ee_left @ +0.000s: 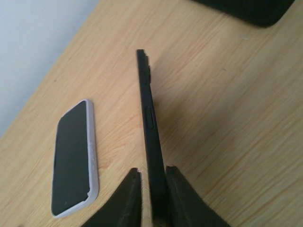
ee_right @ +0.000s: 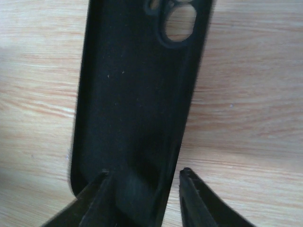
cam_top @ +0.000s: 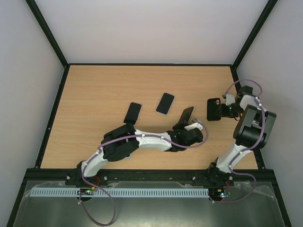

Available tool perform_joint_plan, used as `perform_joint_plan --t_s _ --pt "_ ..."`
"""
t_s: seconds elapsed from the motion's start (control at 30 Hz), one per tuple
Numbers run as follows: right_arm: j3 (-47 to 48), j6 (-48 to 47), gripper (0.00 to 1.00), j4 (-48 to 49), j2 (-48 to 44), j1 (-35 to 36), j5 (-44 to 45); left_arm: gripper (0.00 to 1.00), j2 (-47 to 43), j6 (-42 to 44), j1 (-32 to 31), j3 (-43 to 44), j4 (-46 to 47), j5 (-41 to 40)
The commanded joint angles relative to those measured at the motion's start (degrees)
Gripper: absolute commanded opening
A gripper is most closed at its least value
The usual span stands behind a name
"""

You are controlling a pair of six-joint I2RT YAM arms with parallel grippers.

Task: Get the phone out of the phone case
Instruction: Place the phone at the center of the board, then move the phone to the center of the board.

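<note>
My left gripper [cam_top: 185,124] is shut on a bare black phone [cam_top: 186,116] and holds it on its long edge above the table. In the left wrist view the phone [ee_left: 150,127] runs edge-on between my fingers [ee_left: 176,198]. My right gripper [cam_top: 224,110] is open around the side wall of the empty black phone case [cam_top: 213,109] at the right of the table. In the right wrist view the case [ee_right: 137,90] shows its hollow inside and camera cut-out, with one finger [ee_right: 102,198] over the inside and the other outside the side wall.
A phone in a white case [cam_top: 165,103] lies screen-up at mid table, left of the held phone in the left wrist view [ee_left: 73,158]. Another dark phone [cam_top: 133,112] lies further left, by the left arm's elbow. Black frame rails border the table.
</note>
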Motion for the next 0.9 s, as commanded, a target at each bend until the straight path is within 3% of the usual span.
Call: perform_joint_plan --t_s 0.0,0.2,0.37,0.5,0.67,0.77,0.87 --pt "-0.24 3.07 0.41 2.22 -3.07 -0.41 3.21 0.2 -0.73 -5.4 0.09 2.33 -3.82 5.38" --pt "1.17 6.59 0.64 2.63 -11.44 -0.71 6.02 0.6 -6.87 -12.98 2.97 0.88 -6.79 15.15" --pt "1.8 8.76 0.66 -0.7 -17.92 -0.29 -4.98 0.8 -13.43 -21.73 10.41 -2.38 -6.85 27.41" --pt "2.42 12.69 0.68 -1.6 -22.45 3.22 -13.37 0.99 -12.36 -27.97 19.19 1.77 -12.07 37.09" --pt "-6.2 15.83 0.76 3.29 -30.22 7.62 -20.51 1.0 -6.7 -26.22 26.11 11.26 -19.84 41.68" --pt "-13.06 18.22 0.8 9.74 -34.02 7.9 -23.46 1.0 -0.33 -22.51 28.67 20.82 -27.18 42.49" --pt "-14.66 17.75 0.8 9.45 -35.26 7.91 -23.72 1.0 6.99 -20.59 30.32 31.63 -36.44 43.68"
